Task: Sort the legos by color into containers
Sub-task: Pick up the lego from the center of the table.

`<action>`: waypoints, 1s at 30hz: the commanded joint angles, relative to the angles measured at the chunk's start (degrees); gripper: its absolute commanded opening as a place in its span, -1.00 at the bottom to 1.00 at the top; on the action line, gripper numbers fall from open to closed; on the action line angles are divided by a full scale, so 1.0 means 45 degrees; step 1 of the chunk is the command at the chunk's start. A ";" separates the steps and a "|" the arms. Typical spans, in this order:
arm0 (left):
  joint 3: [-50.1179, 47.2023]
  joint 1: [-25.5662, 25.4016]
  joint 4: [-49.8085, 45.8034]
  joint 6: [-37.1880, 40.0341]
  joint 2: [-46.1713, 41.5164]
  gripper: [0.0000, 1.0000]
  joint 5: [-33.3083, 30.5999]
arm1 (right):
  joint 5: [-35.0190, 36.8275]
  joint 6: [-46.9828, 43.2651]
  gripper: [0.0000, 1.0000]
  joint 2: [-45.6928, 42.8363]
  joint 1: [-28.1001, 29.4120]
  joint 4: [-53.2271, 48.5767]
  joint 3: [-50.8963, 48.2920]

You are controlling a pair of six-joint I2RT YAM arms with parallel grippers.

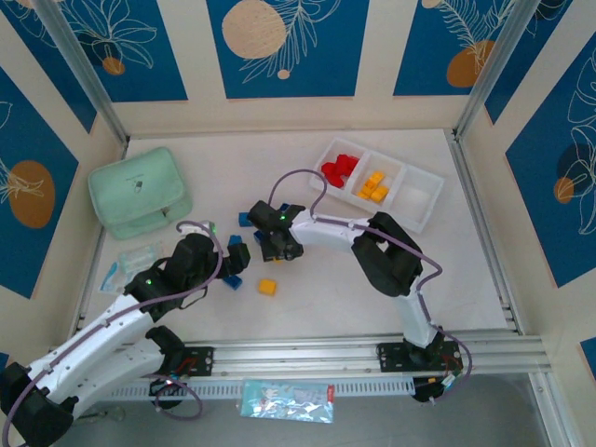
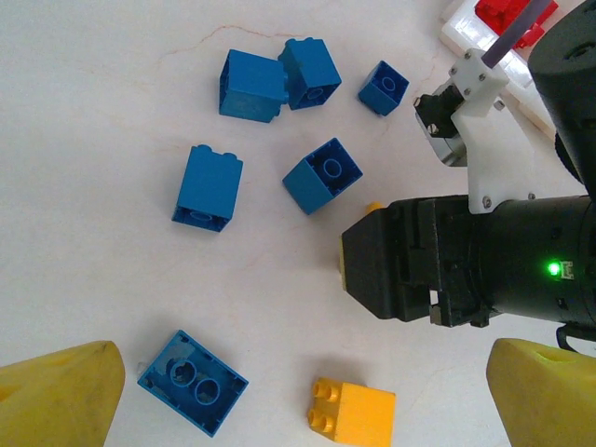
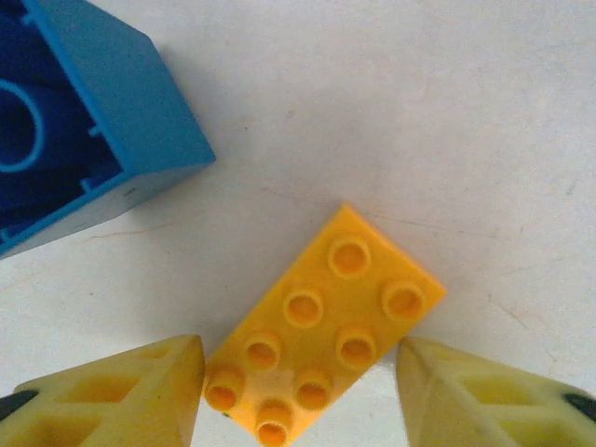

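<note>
Blue lego (image 3: 84, 121) crowds right claw (image 3: 300, 361); table (image 3: 419, 112) opposite open.

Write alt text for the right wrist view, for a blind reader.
A yellow-orange lego, studs up and turned diagonally, lies on the white table between the open jaws of the right gripper. A blue lego tipped on its side, hollow underside showing, sits at the upper left.

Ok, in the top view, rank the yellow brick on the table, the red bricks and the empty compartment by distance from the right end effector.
From the right end effector:
1. Yellow brick, just on the bases' side of it.
2. Red bricks, farther back and to the right.
3. Empty compartment, farthest right.
</note>
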 commanded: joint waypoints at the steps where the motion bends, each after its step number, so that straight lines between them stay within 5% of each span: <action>1: -0.0047 0.0151 0.0074 -0.0026 -0.0084 0.99 -0.0028 | -0.0049 -0.0050 0.01 -0.0005 -0.0025 -0.0580 0.0229; 11: -0.0028 0.0145 0.0202 0.0012 -0.0051 0.99 -0.0007 | -0.0210 0.0013 0.09 0.0344 -0.0111 -0.0555 0.0548; 30: 0.0174 0.0162 0.0299 0.0188 0.0156 0.99 0.0312 | 0.0031 -0.0288 -0.43 -0.0589 -0.0342 -0.0042 -0.0113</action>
